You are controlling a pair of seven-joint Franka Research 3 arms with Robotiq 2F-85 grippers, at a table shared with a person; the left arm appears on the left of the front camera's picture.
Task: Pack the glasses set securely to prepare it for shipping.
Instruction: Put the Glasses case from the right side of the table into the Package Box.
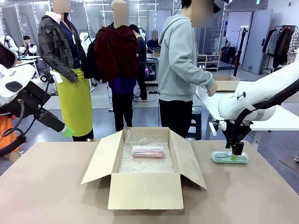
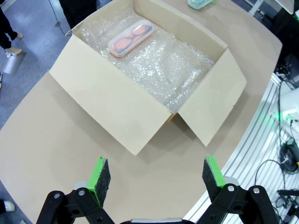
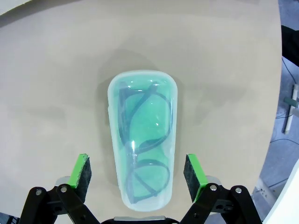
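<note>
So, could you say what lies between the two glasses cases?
Front view: between pink case and mint case, the cardboard box's right wall and flap, then bare table.

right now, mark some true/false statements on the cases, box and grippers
1. The pink case lies in the box on bubble wrap. True.
2. The green case is in the box too. False: it lies on the table, outside the box.
3. The right gripper is shut on the green case. False: its jaws stand open on either side of the case, with gaps showing.
4. The left gripper is open and holds nothing. True.
5. The box flaps are folded shut. False: they are spread open.
</note>
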